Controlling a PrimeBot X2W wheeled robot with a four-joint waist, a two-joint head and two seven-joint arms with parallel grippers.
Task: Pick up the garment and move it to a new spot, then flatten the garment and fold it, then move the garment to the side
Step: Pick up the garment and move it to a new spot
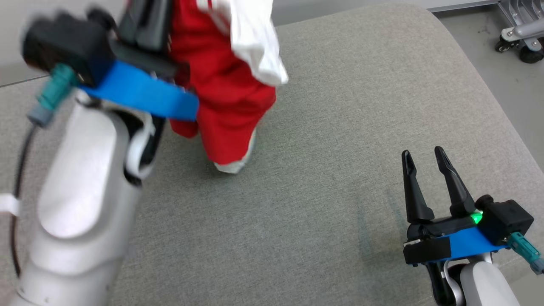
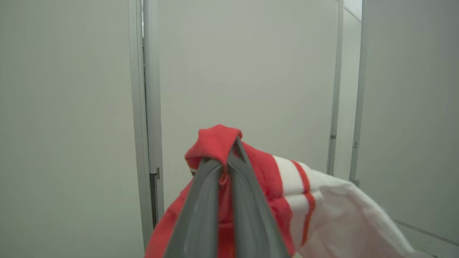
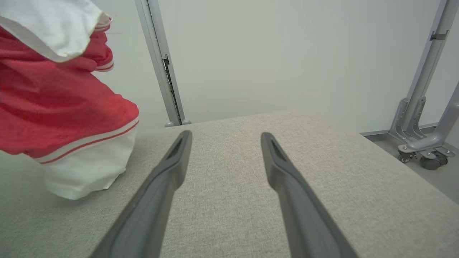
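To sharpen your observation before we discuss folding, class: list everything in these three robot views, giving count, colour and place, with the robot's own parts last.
garment: one, red and white, hanging from the left claw, lower end down at the table
table: one, grey fabric top, under both arms
wall: pale panels with grey upright strips, behind the table
frame: one, grey metal on wheels, beyond the table's far right corner
left claw: one, dark, raised, shut on the garment
right claw: one, dark, open, low over the table's right side, holding nothing
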